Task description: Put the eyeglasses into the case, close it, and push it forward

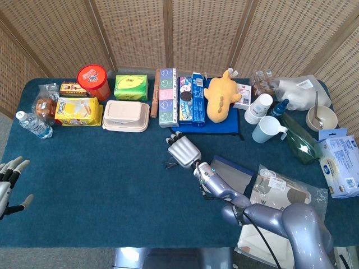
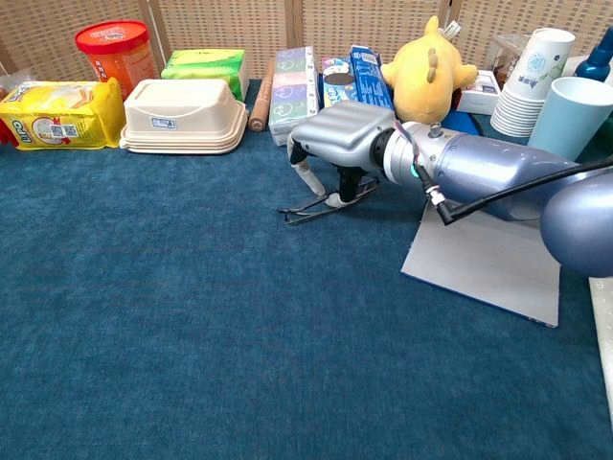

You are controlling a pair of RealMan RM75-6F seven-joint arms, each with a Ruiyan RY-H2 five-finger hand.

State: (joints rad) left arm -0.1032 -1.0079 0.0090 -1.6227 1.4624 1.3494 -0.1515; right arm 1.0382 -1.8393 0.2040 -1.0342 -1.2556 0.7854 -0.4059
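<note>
Thin dark eyeglasses (image 2: 321, 206) lie on the blue cloth mid-table; in the head view only a sliver of the eyeglasses (image 1: 169, 165) shows beside the hand. My right hand (image 2: 337, 144) arches over them, fingers curled down around the frame, and a pale fingertip (image 2: 332, 200) touches it. From above, the right hand (image 1: 183, 150) hides most of the glasses. The flat grey case (image 2: 488, 264) lies just right of that hand, under my forearm, and shows as the case (image 1: 234, 174) in the head view. My left hand (image 1: 8, 182) hovers off the table's left edge with fingers spread, holding nothing.
A back row holds a beige lunch box (image 2: 184, 115), a yellow packet (image 2: 57, 113), a red tub (image 2: 115, 50), snack boxes (image 2: 297, 88) and a yellow plush (image 2: 426, 67). Paper cups (image 2: 532, 81) and a mug (image 2: 573, 115) stand at the right, with bags (image 1: 280, 193) beyond the case.
</note>
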